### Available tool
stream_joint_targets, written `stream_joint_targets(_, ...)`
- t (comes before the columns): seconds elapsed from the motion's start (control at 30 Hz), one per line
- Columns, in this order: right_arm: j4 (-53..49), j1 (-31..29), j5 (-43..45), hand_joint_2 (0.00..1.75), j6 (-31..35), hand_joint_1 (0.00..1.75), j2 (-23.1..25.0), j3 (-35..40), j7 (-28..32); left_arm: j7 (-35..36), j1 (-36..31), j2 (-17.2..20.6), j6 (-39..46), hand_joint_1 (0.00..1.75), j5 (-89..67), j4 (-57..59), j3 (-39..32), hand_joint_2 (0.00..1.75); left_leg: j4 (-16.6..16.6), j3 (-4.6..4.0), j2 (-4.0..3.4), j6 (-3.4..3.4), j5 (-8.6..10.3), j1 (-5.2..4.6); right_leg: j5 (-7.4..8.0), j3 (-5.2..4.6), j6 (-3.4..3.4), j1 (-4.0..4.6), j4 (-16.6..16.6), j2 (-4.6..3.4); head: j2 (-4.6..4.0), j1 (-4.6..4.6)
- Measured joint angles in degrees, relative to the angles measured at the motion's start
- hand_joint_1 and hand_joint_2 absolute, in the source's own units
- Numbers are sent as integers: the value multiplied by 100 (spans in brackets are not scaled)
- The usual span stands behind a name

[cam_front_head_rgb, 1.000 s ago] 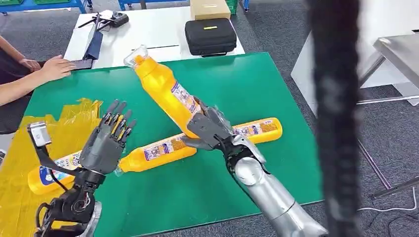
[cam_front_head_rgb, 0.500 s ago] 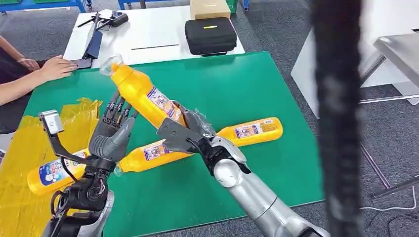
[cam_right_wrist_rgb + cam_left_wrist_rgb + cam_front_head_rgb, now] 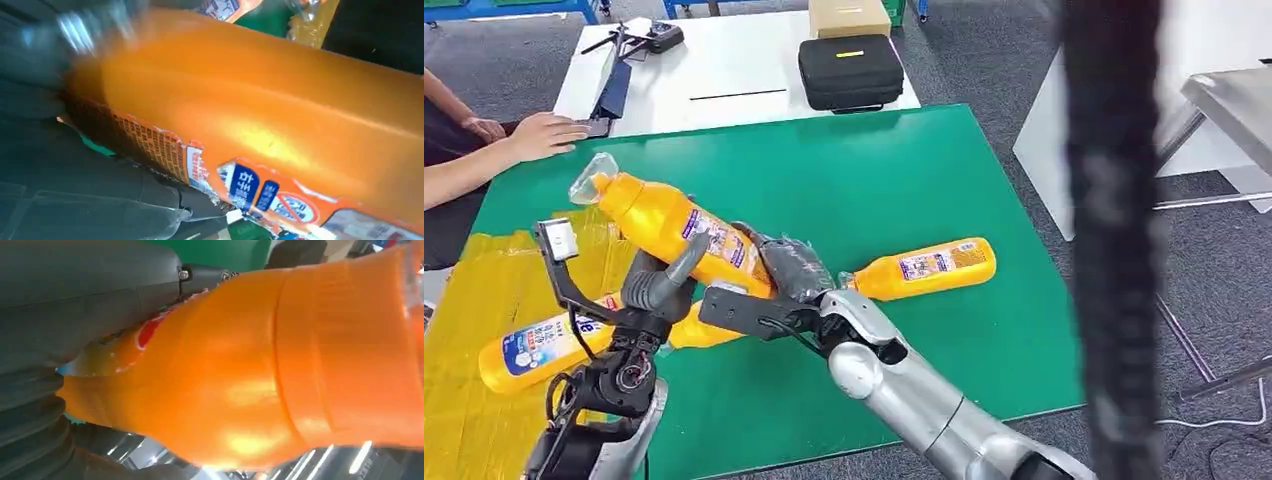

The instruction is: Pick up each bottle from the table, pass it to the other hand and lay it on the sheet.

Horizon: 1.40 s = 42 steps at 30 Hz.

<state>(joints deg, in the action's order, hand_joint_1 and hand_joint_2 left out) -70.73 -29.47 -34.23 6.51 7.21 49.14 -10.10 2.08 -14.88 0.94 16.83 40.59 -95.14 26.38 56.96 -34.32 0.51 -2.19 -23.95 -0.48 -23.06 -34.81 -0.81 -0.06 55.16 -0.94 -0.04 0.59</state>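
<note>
Holding the raised bottle (image 3: pixel 674 222) in your right hand over the green table's (image 3: pixel 904 180) left half, you're mid-handoff.
Right hand (image 3: pixel 769 290) wraps its base; left hand (image 3: pixel 659 285) is still open beside it. Yellow sheet (image 3: pixel 464 400) covers the near-left corner.

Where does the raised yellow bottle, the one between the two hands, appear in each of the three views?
Head view: the raised bottle slants above the green table, left of centre, clear cap toward the person.
Left wrist view: its orange body lies beside the grey thumb.
Right wrist view: its body crosses the frame, label at the lower edge.
Shared landmark: the bottle's printed label.
</note>
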Motion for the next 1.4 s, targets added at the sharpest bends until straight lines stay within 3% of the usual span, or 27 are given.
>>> stream_joint_targets(0.37,275,-245,-98,175,-37,175,48,352,-46,68,-60,-17,22,0,169,254,26,175,0,-2,-1,1,1,-1,0,-3,0,0,1,-1,0,-2)
stream_joint_targets(0.4,317,-267,-107,175,-39,175,63,374,-57,57,-68,-17,57,101,186,276,26,175,1,-2,-1,1,1,-1,0,-3,0,0,0,-1,0,0)
stream_joint_targets(0.43,359,-287,-107,175,-39,175,72,404,-66,46,-71,-17,83,175,186,291,26,175,1,-2,-1,1,1,-1,0,-3,0,0,0,-1,0,0)
stream_joint_targets(1.0,725,-464,81,175,-52,175,124,625,-70,-662,-27,-33,706,175,-301,359,107,175,1,-4,-2,1,1,0,0,-5,0,0,1,-1,0,0)
stream_joint_targets(1.4,804,-482,118,175,-55,175,160,627,-59,-745,20,-33,787,175,-389,352,79,175,1,-3,-2,1,1,0,0,-5,0,0,1,-1,0,-2)
